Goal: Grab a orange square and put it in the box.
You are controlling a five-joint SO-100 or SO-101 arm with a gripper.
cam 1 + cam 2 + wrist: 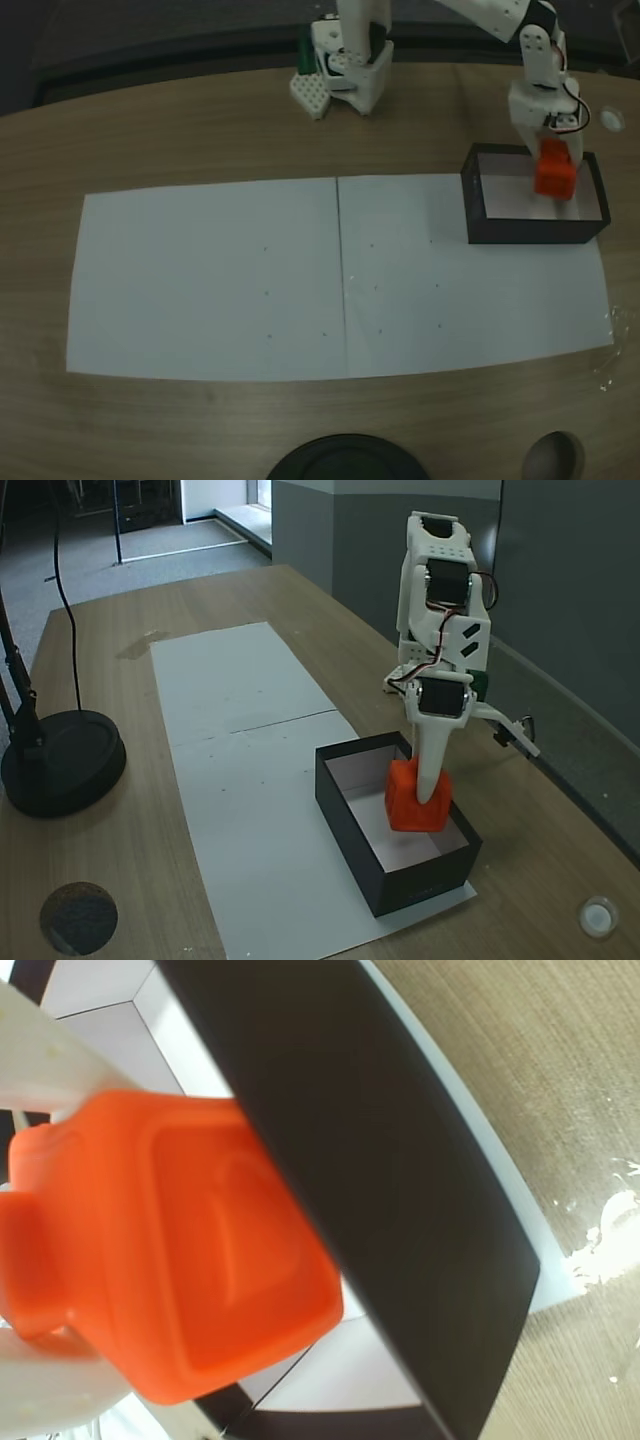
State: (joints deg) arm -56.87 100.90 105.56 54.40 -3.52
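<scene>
The orange square (553, 168) hangs inside the open top of the box (483, 210), near its far right end in a fixed view. My gripper (553, 182) reaches down from above and is shut on the orange square. In another fixed view the orange square (413, 798) sits low between the black walls of the box (400, 885), with my gripper (422, 802) clamped on it and one white finger (432, 765) across its front. Whether it touches the white floor I cannot tell. In the wrist view the orange square (200, 1250) looms large beside a black box wall (380, 1180).
Two white paper sheets (210, 280) cover the wooden table, and the box stands on the right one. The arm's base (350, 60) is at the back. A black round lamp base (60, 760) and a dark disc (78, 917) lie near the table's front edge.
</scene>
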